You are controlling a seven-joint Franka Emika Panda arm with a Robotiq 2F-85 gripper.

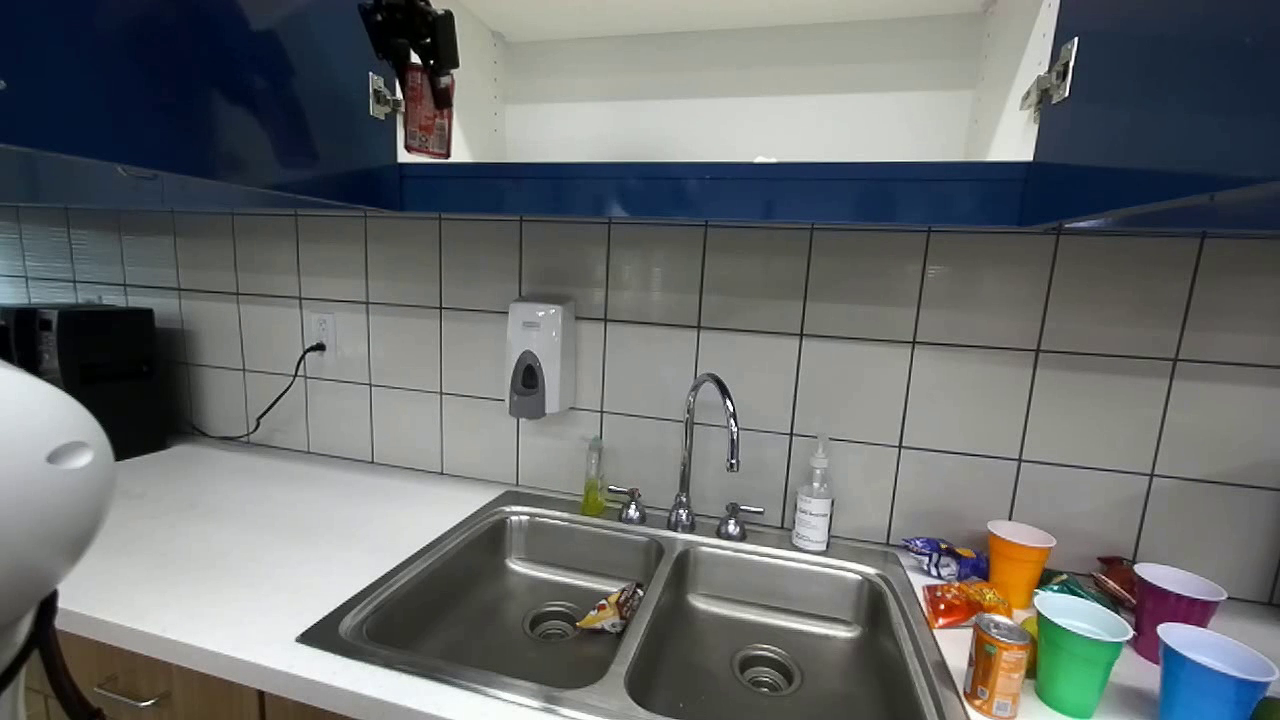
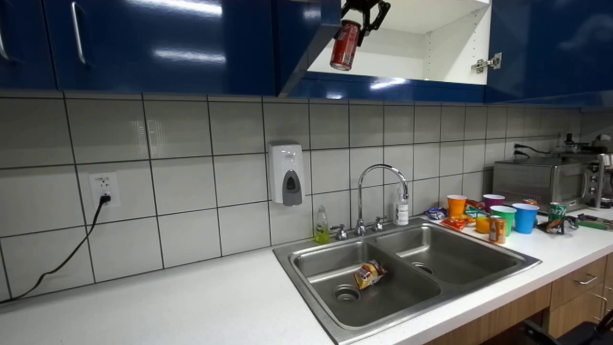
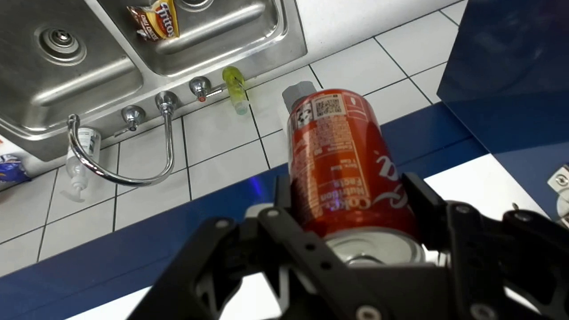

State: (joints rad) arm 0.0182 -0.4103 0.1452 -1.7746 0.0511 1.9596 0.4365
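Grips a red cylindrical metal Coke can [image 2: 344, 50] between the black fingers [image 3: 424, 206] of a two-fingered mechanical gripper [image 3: 353, 198], closed on opposite sides of its upper half. Holds it slightly tilted, with the silver lid [image 3: 375, 246] toward the gripper, high in front of an open, glossy blue wall cabinet [image 1: 720, 190] with a white interior, near a swung-out blue door [image 2: 297, 38]. Faces a wall of pale glazed tiles [image 1: 870, 390] bearing a white-and-grey plastic soap dispenser [image 1: 540, 360]. Looks down, in the wrist view, on a double-basin stainless steel sink [image 1: 830, 640] with a curved chrome faucet [image 1: 687, 455], a slim bottle of yellow-green liquid [image 1: 593, 492] and a clear pump bottle [image 1: 813, 510] with a white label along its back edge. Also overlooks a yellow-and-brown Fritos bag [image 3: 158, 20] in the basin [image 1: 460, 600] nearer the dispenser, beside the round drain [image 2: 346, 293]. Takes in, in both exterior views, a white countertop [image 1: 250, 530] with tapered cups [image 1: 1080, 650] in orange, green, blue and purple, a small orange can [image 1: 996, 665] and shiny snack bags [image 1: 945, 560] past the other basin.
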